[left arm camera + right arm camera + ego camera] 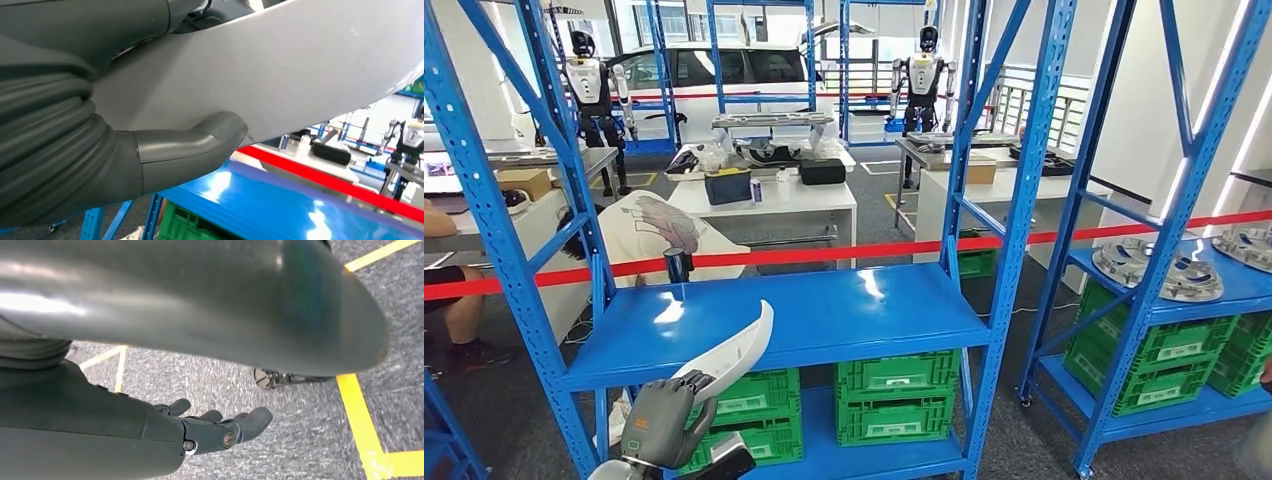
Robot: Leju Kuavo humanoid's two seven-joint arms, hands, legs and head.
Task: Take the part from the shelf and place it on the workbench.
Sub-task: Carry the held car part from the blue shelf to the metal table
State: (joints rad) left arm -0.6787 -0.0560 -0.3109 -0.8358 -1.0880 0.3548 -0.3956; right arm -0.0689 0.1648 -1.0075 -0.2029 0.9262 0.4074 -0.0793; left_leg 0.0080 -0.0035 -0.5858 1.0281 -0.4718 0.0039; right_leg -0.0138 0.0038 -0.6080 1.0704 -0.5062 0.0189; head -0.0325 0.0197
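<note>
A long curved white part [736,352] is held by my left hand [662,422] at its lower end, in front of the blue shelf [844,310]; its tip rises over the shelf's front edge. In the left wrist view my thumb [200,145] presses on the white part [280,80], which spans most of that picture. My right hand [210,427] hangs beside my body over the grey floor, its fingers loosely extended and holding nothing.
Green crates [894,395] fill the shelf's lower level. A red tape [824,255] runs across behind the shelf. A second blue rack at the right carries round metal parts [1159,268]. White tables [774,195], a seated person [449,290] and two standing robots lie beyond.
</note>
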